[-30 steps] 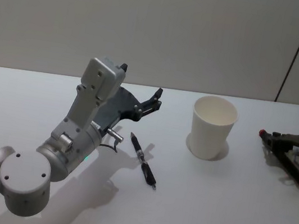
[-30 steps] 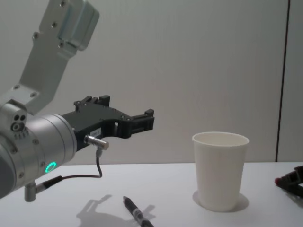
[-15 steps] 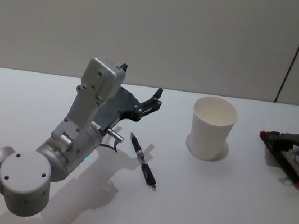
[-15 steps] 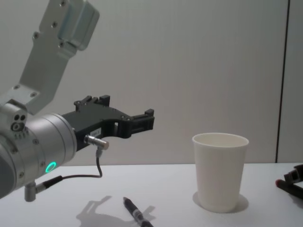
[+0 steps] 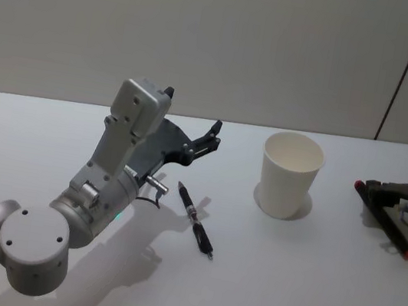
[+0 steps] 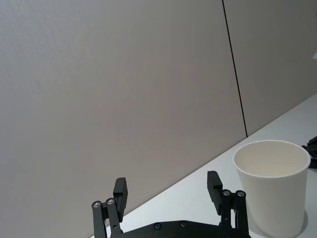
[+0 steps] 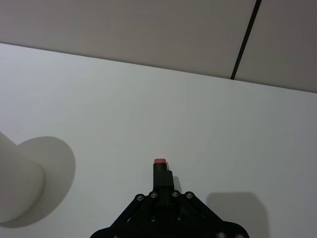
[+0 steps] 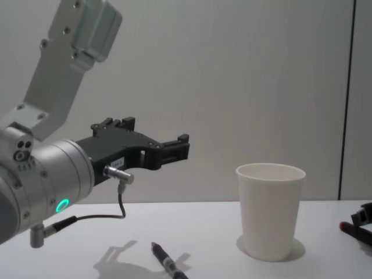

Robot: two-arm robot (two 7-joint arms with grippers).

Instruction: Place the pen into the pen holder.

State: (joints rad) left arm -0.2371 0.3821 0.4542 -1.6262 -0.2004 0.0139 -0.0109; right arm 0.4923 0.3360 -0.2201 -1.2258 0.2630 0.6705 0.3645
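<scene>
The pen, black with silver-grey parts, lies flat on the white table between my left arm and the pen holder; its far part also shows in the chest view. The pen holder is a white paper cup standing upright to the pen's right. My left gripper hovers open above the table, behind and above the pen, holding nothing. My right gripper rests low at the far right, shut on a black marker whose red tip points toward the cup.
A plain grey wall with a dark vertical seam stands behind the table. The cup's edge and shadow appear in the right wrist view.
The right gripper has closed a little further. The left arm, pen and cup have not moved.
</scene>
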